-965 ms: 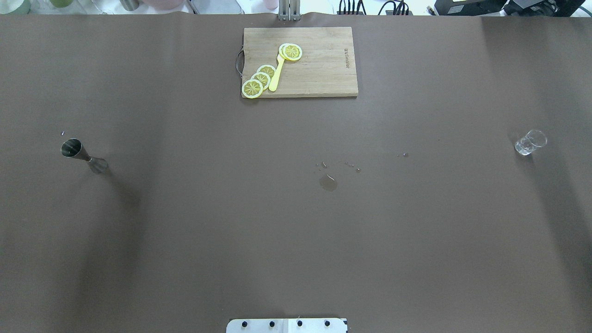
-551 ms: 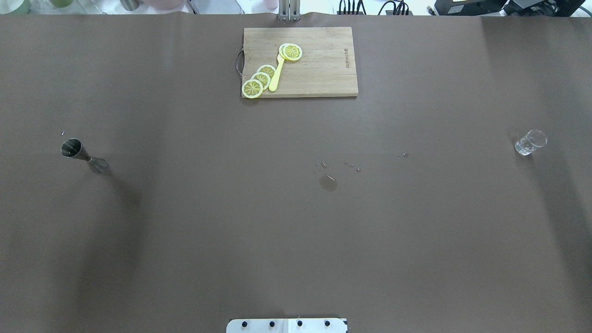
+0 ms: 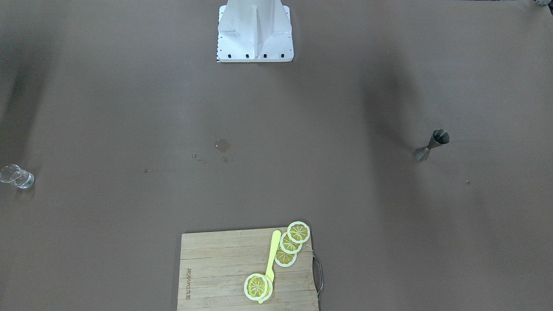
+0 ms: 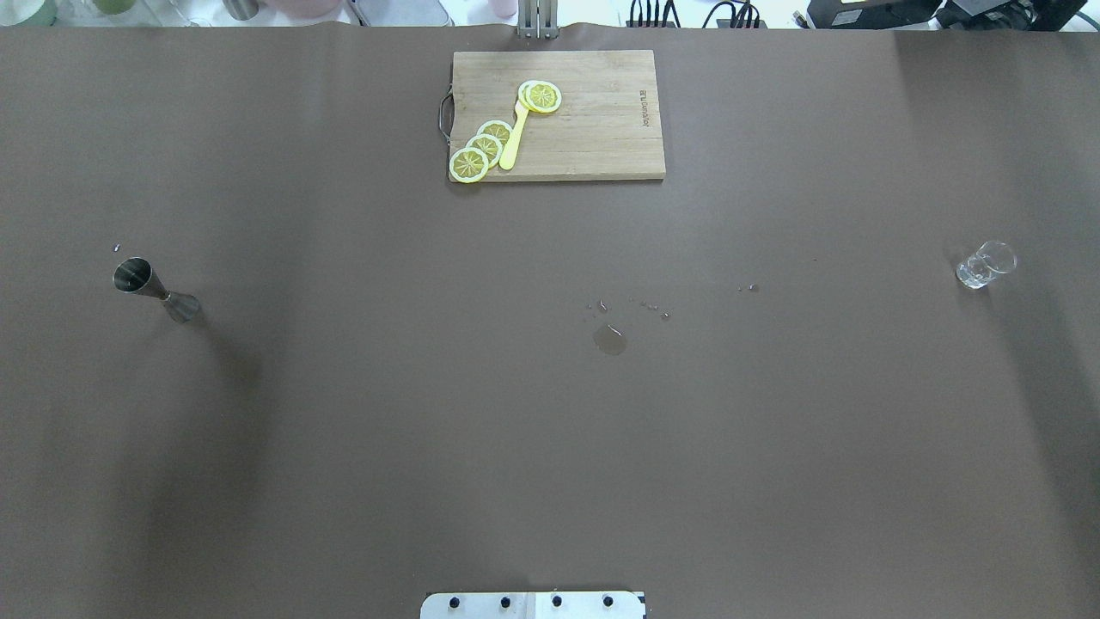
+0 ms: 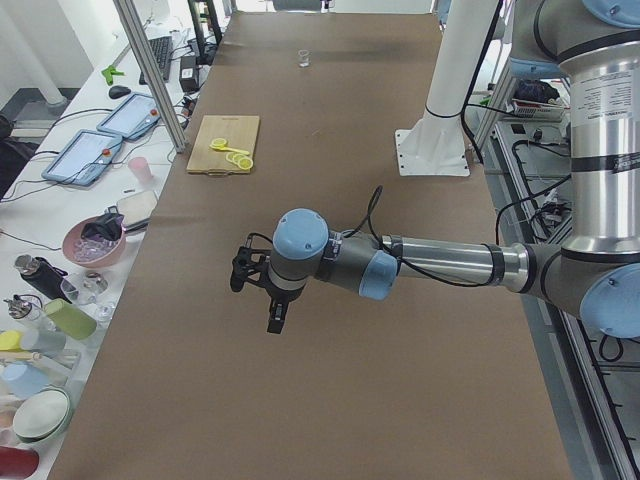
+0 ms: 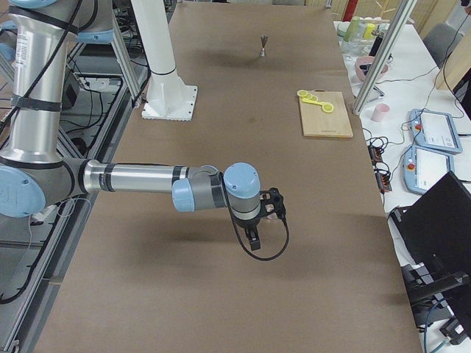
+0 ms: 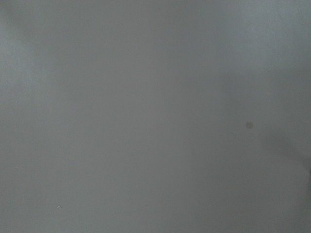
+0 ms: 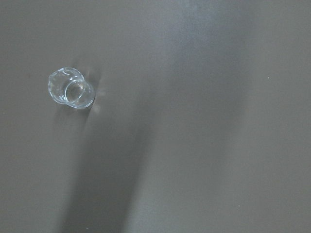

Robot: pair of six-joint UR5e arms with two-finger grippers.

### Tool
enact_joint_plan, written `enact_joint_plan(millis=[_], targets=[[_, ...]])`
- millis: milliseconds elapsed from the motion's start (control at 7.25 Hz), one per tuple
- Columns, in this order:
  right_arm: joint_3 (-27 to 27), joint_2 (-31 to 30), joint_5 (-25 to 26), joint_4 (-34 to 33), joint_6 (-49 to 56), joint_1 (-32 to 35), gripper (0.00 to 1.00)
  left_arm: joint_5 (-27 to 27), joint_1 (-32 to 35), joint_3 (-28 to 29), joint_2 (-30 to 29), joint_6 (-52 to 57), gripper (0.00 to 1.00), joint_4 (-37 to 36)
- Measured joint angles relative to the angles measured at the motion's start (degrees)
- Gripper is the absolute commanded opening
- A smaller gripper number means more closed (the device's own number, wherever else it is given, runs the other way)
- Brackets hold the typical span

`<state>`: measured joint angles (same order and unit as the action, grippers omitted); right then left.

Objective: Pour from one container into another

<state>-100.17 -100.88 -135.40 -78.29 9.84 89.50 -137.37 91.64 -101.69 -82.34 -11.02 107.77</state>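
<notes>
Jigger (image 4: 155, 291) stands upright on the table (image 4: 344, 447) at our left, shot glass (image 4: 985, 264) far off at the right, neither held. The left gripper (image 5: 275, 322) and right gripper (image 6: 254, 243) are both spread open (only side views show them). We'd worry the narrow-waisted jigger tips under an off-centre pinch, adding to the puddle (image 4: 609, 340). We count one jigger, one glass, one cutting board (image 4: 593, 129), at least four lemon slices (image 4: 469, 164).

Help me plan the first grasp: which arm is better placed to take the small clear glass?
Probably the right. The small clear glass sits on the robot's right side of the table, and the right wrist camera has it in view. The left wrist camera shows only bare brown table.
</notes>
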Motion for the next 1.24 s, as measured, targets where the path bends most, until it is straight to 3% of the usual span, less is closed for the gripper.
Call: enact_joint_plan(millis=[414,827,1241], targets=[[1.28,0.32,-0.30,3.73,-0.02,-1.48,1.00,0.56,-1.58,-1.08,0.19,-5.70,0.98,5.54],[1.25,1.75,-0.33,4.03,-0.46,-4.28,1.00,3.20,-4.98,-7.31,0.71,-10.78,0.97,5.97],[0.99,3.26,-1.47,4.58,0.68,-5.02,1.00,10.94,-11.12,-13.18,2.15,-17.45,0.97,7.94]])
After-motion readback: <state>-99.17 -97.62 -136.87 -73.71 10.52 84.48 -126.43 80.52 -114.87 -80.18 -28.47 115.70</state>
